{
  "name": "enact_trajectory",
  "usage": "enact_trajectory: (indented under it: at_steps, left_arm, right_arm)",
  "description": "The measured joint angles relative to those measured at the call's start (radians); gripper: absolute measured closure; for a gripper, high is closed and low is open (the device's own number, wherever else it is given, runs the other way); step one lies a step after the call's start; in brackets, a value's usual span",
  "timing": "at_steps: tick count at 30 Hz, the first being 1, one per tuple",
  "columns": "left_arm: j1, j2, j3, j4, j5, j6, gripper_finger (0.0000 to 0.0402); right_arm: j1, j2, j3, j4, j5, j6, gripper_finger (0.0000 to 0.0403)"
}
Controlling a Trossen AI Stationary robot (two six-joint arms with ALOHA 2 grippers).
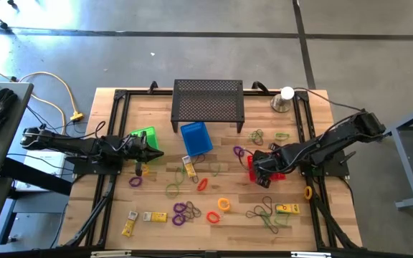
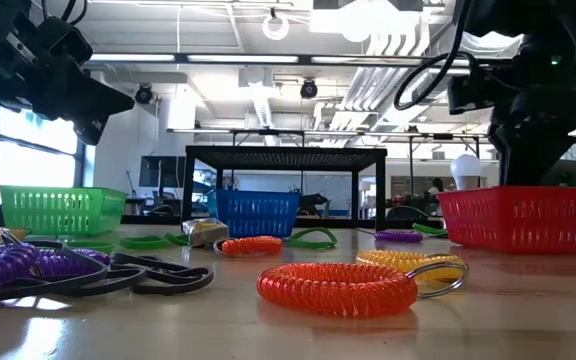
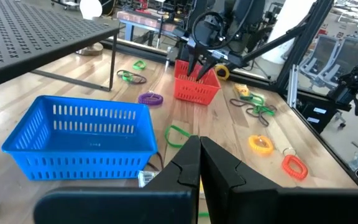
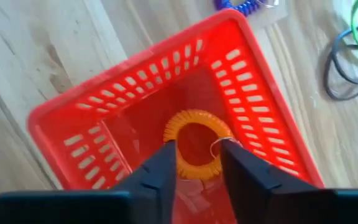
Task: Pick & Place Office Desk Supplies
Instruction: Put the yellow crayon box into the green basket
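I am hanging my right gripper over the red basket, jaws parting, an orange coil lying inside. My left gripper, at nine o'clock, is closed and empty. Many loops and packets are waiting.

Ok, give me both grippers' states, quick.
Left gripper: shut, holding nothing, near the blue basket.
Right gripper: open over the red basket, orange coil lying inside.
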Motion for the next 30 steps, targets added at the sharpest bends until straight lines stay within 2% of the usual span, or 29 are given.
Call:
enact_trajectory:
  at_steps: [5,10,12,17,19,21,25,30]
  left_arm:
    - [0.0,0.0,0.0,0.0,0.0,0.0,0.0401]
    - [0.0,0.0,0.0,0.0,0.0,0.0,0.0401]
    - [0.0,0.0,0.0,0.0,0.0,0.0,0.0401]
    - [0.0,0.0,0.0,-0.001,0.001,0.001,0.0401]
    - [0.0,0.0,0.0,-0.005,0.001,0.001,0.0401]
    - [0.0,0.0,0.0,-0.006,0.001,-0.002,0.0401]
    - [0.0,0.0,0.0,-0.018,0.002,-0.016,0.0401]
    - [0.0,0.0,0.0,-0.019,0.005,-0.022,0.0401]
  right_arm:
    - [0.0,0.0,0.019,-0.004,-0.003,-0.048,0.023]
    - [0.001,0.0,0.108,-0.014,-0.049,-0.088,0.0218]
    - [0.001,0.0,0.153,-0.018,-0.108,-0.101,0.0218]
    - [0.008,-0.008,0.237,-0.008,-0.356,-0.07,0.0218]
    - [0.023,-0.008,0.249,0.011,-0.466,-0.026,0.0218]
    - [0.049,-0.008,0.25,0.031,-0.527,0.019,0.0218]
    - [0.129,-0.001,0.25,0.014,-0.54,0.176,0.0218]
    - [0.262,0.0,0.25,-0.118,-0.486,0.457,0.0218]
